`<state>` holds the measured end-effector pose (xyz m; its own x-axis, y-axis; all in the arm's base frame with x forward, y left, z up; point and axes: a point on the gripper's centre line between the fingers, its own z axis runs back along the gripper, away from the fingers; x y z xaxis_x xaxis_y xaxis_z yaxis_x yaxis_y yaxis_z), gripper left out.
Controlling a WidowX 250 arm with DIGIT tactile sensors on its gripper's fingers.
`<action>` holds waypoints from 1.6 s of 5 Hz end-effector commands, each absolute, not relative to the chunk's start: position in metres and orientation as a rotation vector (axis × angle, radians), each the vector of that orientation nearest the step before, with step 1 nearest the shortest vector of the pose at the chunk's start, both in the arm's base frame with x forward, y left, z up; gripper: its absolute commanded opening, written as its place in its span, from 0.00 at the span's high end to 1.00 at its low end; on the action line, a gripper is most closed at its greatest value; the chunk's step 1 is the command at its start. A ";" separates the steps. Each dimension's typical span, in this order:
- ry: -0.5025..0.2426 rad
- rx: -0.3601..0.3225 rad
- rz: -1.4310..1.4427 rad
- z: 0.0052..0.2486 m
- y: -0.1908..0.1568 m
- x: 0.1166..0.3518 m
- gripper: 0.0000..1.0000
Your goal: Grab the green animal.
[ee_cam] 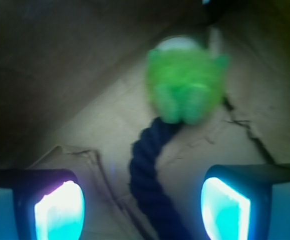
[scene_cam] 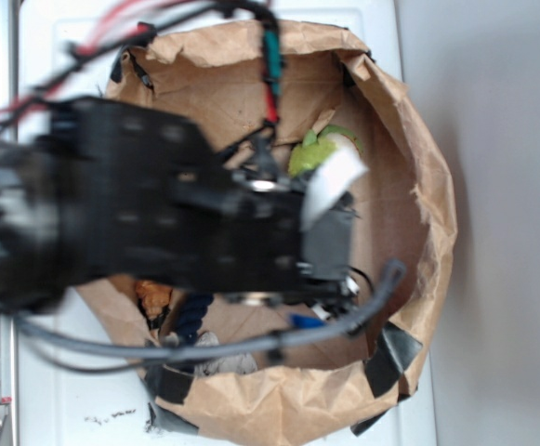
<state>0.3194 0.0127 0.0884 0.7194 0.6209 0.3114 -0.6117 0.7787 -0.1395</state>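
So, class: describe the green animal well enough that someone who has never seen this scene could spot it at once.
Look inside the round brown paper bag, at the floor beyond the open end effector. There the green animal sits at the end of a navy rope. It alone is fuzzy, lime-green and roundish, with a white patch.

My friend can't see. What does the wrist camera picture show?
A fuzzy green animal sits on brown paper, just ahead of the robot's open hand. A dark blue rope runs from the toy back between the two glowing fingers.
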 end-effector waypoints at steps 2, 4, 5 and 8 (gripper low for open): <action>-0.373 -0.024 0.708 0.105 0.039 0.336 0.00; -0.325 -0.082 0.639 0.121 0.046 0.304 0.00; -0.307 -0.077 0.627 0.128 0.050 0.294 0.00; -0.400 0.038 0.717 0.093 0.064 0.328 0.00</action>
